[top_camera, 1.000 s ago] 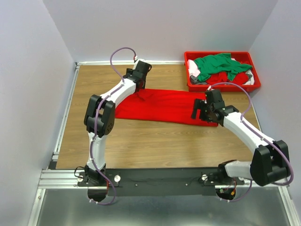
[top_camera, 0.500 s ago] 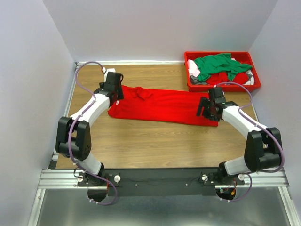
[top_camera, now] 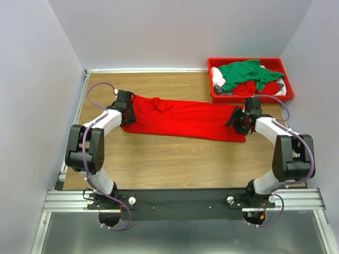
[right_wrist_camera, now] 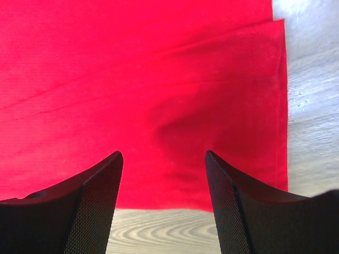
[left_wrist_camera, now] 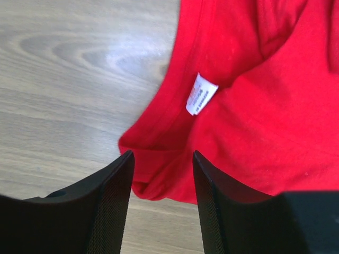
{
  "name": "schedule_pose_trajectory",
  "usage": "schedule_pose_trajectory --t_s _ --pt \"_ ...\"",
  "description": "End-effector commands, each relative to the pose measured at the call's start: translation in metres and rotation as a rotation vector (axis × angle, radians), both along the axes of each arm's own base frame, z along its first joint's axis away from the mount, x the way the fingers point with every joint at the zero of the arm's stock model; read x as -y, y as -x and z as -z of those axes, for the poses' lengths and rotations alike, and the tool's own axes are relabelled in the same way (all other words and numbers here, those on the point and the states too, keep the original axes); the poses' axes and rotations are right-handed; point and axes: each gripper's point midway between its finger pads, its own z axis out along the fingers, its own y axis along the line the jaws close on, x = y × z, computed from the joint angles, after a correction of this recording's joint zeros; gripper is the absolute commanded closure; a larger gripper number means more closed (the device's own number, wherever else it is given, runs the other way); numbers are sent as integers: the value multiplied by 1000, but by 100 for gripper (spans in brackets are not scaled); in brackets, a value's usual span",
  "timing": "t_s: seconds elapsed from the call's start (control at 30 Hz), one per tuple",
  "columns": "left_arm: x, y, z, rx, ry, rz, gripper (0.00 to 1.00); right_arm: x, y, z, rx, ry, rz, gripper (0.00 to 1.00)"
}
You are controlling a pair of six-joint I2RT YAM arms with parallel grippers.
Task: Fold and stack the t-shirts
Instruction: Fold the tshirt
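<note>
Red t-shirt point(top_camera: 180, 116) lies as a long flat band on the table point(top_camera: 175, 159); judged partly folded, no stack begun. Its label-end corner sits between the spread jaws of the left gripper point(left_wrist_camera: 162, 156). Its hem corner lies just under the right gripper point(right_wrist_camera: 163, 153), jaws also apart, nothing pinched. Other shirts, green one point(top_camera: 246, 73) on top, sit unfolded in the bin point(top_camera: 249, 99) beyond the right gripper.
</note>
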Motion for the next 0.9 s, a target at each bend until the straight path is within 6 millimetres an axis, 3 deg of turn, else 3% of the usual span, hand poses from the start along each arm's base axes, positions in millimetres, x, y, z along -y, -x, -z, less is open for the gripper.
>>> schedule_pose_trajectory --t_s 0.0,0.07,0.3,0.33,0.4,0.57,0.67,0.77,0.87 --pt "-3 22 40 -110 68 -15 48 2 5 20 -37 -77 38 30" --pt "-14 30 51 -130 104 -49 51 11 12 28 -68 -90 85 30" --pt "-41 46 61 -183 111 -106 61 34 34 44 -126 -120 203 35" --pt "-39 46 57 -171 119 -98 61 36 39 47 -137 -122 221 35" --pt "-56 56 59 -177 134 -140 61 43 43 50 -146 -124 248 35" --pt "-79 54 42 -119 146 -199 60 45 52 56 -176 -118 239 35" --pt "-75 45 29 -81 176 -179 53 41 47 50 -155 -129 189 34" --pt "-54 37 12 -37 272 -115 50 37 44 47 -150 -144 157 34" --pt "-43 36 -10 23 244 -78 43 34 41 43 -136 -151 133 34"
